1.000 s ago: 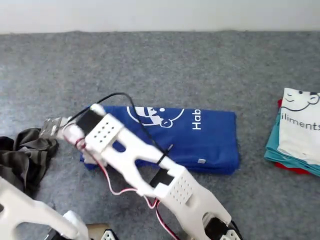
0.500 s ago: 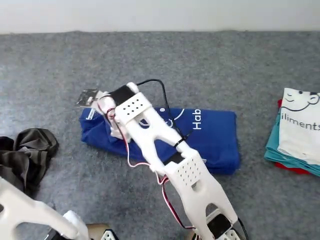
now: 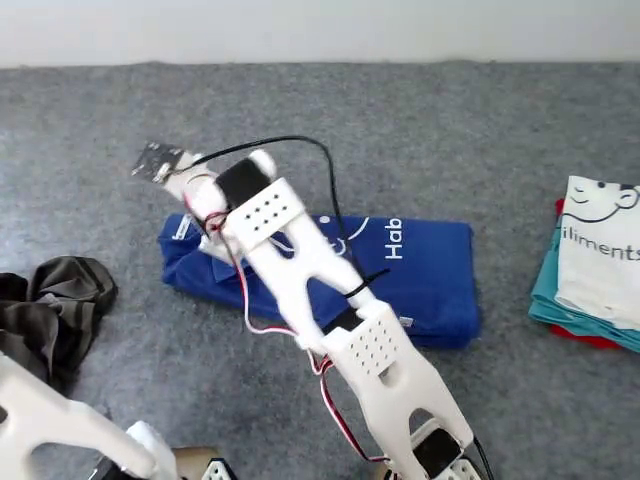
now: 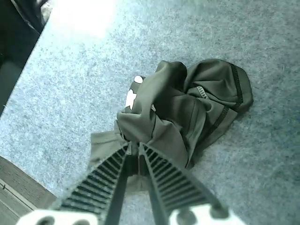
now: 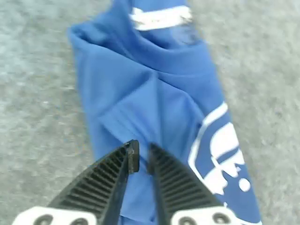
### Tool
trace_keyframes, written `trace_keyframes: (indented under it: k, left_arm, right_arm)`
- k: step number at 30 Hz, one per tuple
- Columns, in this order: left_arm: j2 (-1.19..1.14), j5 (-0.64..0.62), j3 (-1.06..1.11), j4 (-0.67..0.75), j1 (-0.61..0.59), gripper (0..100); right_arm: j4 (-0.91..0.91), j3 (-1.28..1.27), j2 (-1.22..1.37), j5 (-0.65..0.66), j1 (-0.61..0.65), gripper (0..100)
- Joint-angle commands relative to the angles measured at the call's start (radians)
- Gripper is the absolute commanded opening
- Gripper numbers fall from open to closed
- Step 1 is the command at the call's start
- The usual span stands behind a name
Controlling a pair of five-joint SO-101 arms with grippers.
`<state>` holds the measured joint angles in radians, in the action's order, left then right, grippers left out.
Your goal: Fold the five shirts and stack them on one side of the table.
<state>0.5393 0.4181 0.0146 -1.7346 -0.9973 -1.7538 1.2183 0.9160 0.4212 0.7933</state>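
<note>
The right arm (image 3: 300, 262) reached from the lower middle of the high view up to the upper left. The right jaws were above the left end of the blue shirt (image 3: 425, 275). One second earlier they were lower and further left, by the lower left corner of the blue shirt. Half a second earlier they were over the corner of the blue shirt, so they had gone up and a little to the left since then.

In the right wrist view the right jaws were almost closed, with only a narrow slit between them and nothing in it. The blue shirt lay under them.

The blue shirt lay folded in the middle of the counter, with its left end a little rumpled, as it was half a second before. The dark shirt was crumpled at the left edge of the frame and had not moved in the last half second.

The left arm (image 3: 50, 425) stayed in the lower left corner. In its wrist view the left jaws were nearly closed, with their tips over the edge of the dark shirt. I could not tell if they pinched any cloth.

The stack (image 3: 590, 285) of folded shirts stayed at the right edge, with a white one on top.
</note>
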Motion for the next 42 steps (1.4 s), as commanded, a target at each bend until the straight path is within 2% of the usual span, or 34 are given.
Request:
trace_keyframes:
  k: [1,6,10,14,19,28,30,37,42]
  left_arm:
    - [0.021,0.006,0.001,-0.015,0.003,2]
    - [0.021,0.006,-0.001,-0.012,0.003,2]
    - [0.021,0.006,-0.001,-0.012,0.003,2]
    - [0.021,0.006,-0.001,-0.012,0.003,2]
    - [0.021,0.006,-0.001,-0.011,0.003,2]
    - [0.021,0.006,-0.001,-0.011,0.005,2]
    - [0.021,0.006,-0.001,-0.011,0.003,2]
    - [0.021,0.006,-0.001,-0.015,0.003,2]
    - [0.021,0.006,-0.001,-0.009,0.005,2]
  right_arm:
    - [-0.041,0.043,0.007,-0.008,0.039,1.3]
    - [-0.036,0.049,0.116,-0.002,0.033,0.9]
    - [0.03,0.064,0.185,0.035,-0.088,0.9]
    - [0.047,0.15,0.18,0.005,-0.165,0.9]
    - [-0.044,0.305,0.162,-0.002,-0.14,0.9]
    - [-0.041,0.31,0.208,0.003,-0.004,0.9]
    - [-0.036,0.311,0.243,0.008,-0.027,0.9]
    - [0.093,0.318,0.289,0.035,-0.222,0.9]
    - [0.054,0.321,0.272,0.034,-0.206,0.9]
